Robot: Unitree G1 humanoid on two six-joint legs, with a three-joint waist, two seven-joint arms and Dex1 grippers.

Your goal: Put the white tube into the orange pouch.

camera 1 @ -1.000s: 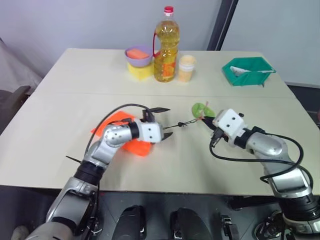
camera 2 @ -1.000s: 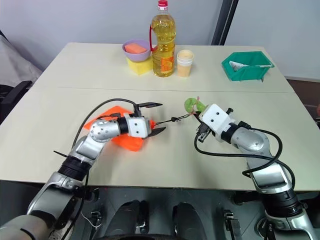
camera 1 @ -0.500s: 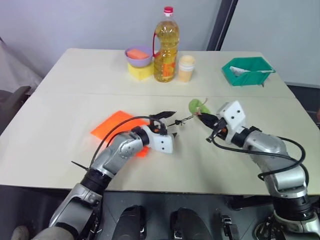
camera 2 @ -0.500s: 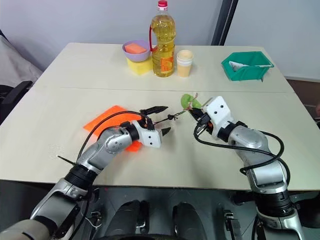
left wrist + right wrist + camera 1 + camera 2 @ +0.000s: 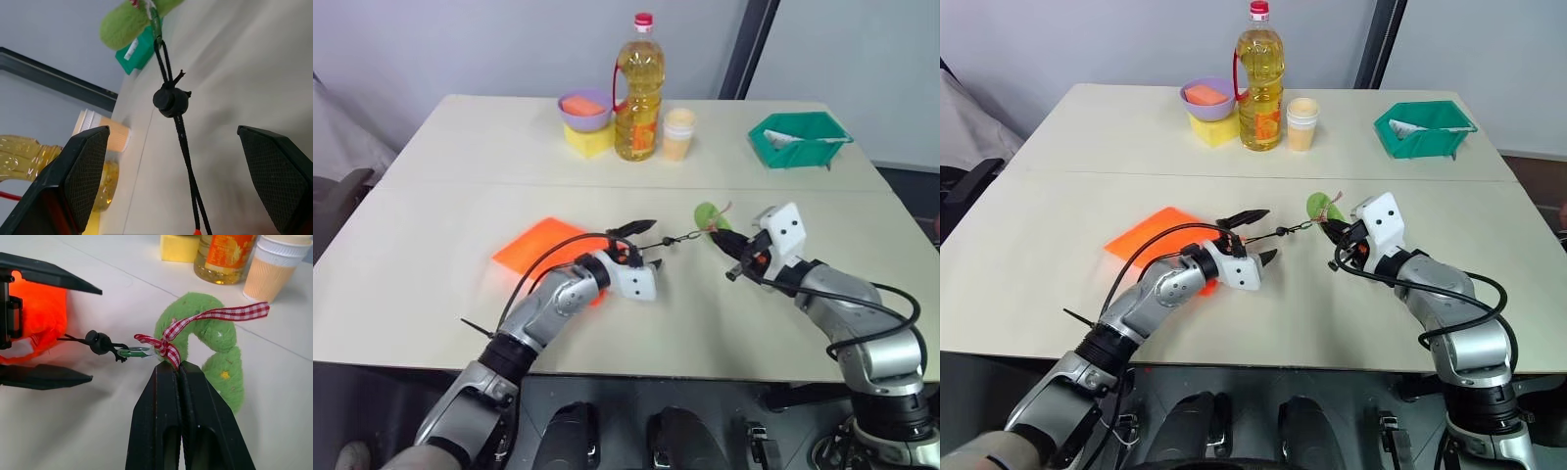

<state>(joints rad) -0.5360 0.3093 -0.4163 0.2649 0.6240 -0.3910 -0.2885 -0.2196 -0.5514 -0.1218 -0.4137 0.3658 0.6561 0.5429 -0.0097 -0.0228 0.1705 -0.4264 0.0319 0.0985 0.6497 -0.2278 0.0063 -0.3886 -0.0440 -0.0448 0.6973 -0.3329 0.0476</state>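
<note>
Gripping the green tag (image 5: 215, 340) by its red-checked ribbon (image 5: 168, 350), the right gripper (image 5: 1335, 233) has its fingers pressed together, right of centre in the right eye view. From the tag a thin dark cord (image 5: 1271, 234) runs left through a black toggle (image 5: 170, 102) toward the left gripper (image 5: 1255, 237), at frame centre. That gripper's two fingers (image 5: 1246, 215) are spread wide, one above and one below the cord, which passes between them without touching either; the left wrist view shows the cord and toggle midway between the two pads. The pouch (image 5: 1154, 233) is pulled up off the table (image 5: 1038, 245) at its corded end, left of centre, its near edge hidden behind the left wrist; the right wrist view shows its orange fabric just behind the spread fingers. The tube cannot be made out in any view, so its relation to the fingers cannot be told. Along the upper part of the frame stand a purple bowl (image 5: 1205, 96) on a yellow block (image 5: 1214, 127), an oil bottle (image 5: 1259, 78) and a cup (image 5: 1302, 123); a green tray (image 5: 1425, 129) sits at upper right, well apart from both grippers.
</note>
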